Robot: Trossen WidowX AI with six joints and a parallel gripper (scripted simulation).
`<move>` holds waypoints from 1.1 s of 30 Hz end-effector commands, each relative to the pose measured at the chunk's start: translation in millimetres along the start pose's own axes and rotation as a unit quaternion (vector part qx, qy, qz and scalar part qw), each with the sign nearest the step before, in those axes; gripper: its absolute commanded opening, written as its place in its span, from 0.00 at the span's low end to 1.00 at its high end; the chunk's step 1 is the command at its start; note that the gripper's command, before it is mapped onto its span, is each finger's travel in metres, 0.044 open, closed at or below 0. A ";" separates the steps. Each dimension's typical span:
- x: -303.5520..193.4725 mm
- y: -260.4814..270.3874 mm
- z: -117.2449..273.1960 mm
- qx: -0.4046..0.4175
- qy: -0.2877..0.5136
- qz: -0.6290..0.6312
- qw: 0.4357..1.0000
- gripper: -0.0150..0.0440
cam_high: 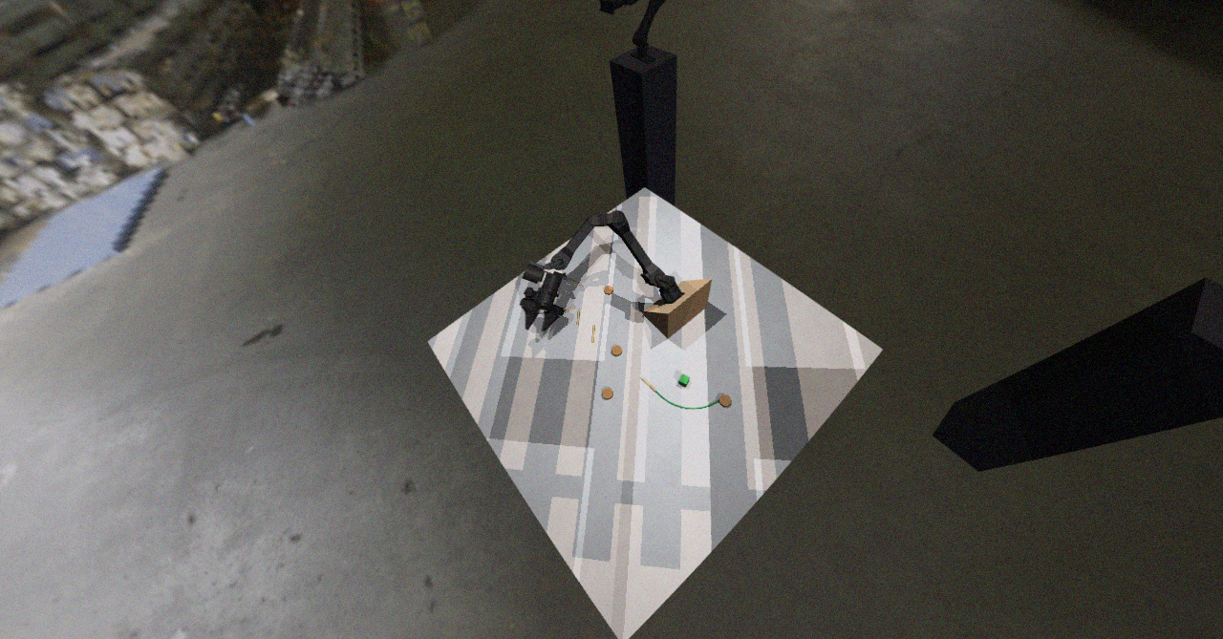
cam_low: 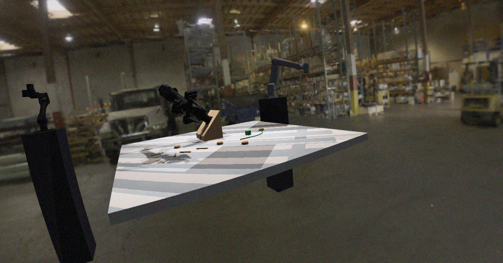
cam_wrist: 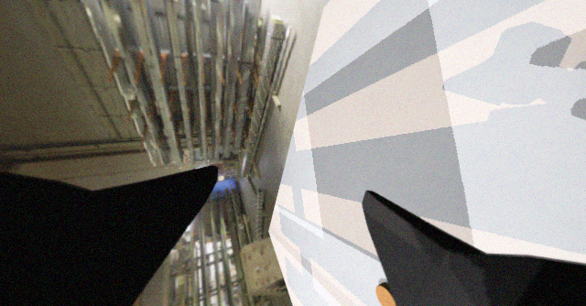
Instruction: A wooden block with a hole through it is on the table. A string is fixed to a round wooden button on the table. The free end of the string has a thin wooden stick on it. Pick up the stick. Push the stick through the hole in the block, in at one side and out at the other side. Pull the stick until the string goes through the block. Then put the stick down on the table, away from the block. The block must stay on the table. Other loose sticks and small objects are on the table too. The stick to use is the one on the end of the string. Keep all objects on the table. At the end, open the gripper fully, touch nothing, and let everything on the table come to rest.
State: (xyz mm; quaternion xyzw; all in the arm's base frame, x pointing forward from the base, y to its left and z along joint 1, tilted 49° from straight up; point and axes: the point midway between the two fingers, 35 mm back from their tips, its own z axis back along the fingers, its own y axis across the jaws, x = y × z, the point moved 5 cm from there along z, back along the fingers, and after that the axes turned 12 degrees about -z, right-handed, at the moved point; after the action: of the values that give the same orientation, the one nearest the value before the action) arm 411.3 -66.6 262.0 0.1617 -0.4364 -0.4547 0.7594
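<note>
A warehouse surrounds us, blurred and dim. The table point(cam_high: 650, 499) point(cam_low: 211, 187) point(cam_wrist: 389, 173) sits centrally in both outer views, its painted stripes liable to hide thin things. Our arm point(cam_high: 634, 245) point(cam_low: 200, 114) reaches toward the table's upper left in the top view; a careless swing could scatter whatever lies below.

The wedge point(cam_high: 679, 314) point(cam_low: 214, 129) bears the arm's foot. The claw point(cam_high: 537, 328) point(cam_low: 192, 111) point(cam_wrist: 290, 185) is spread wide, pinching nothing; descending there, we might snag a loose stick point(cam_high: 593, 333) point(cam_low: 202, 148) by mistake.

The green cube point(cam_high: 684, 379) point(cam_low: 248, 132), just below centre in the top view, is probably our block, though we can't make out its hole. Being small, it could skid if pushed off-line. Its neighbour, the button point(cam_high: 725, 400) point(cam_low: 261, 129), anchors the string point(cam_high: 684, 408) point(cam_low: 258, 135); tugging too far could drag it or jerk our grip loose.

The stick point(cam_high: 647, 384) point(cam_low: 245, 138) lies unthreaded left of the cube there. Gripped askew, it would likely jam at the hole.
</note>
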 end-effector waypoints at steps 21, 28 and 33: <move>-333.0 -116.0 -77.6 -0.094 0.392 0.752 0.522 1.00; -401.4 -183.7 -53.1 -0.057 0.468 0.859 0.198 1.00; -431.2 -236.4 -29.8 -0.024 0.499 0.864 -0.057 1.00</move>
State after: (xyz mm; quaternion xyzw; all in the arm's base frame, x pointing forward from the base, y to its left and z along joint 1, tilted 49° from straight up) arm 266.0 163.3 -97.9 -0.1730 0.1655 0.6294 0.7393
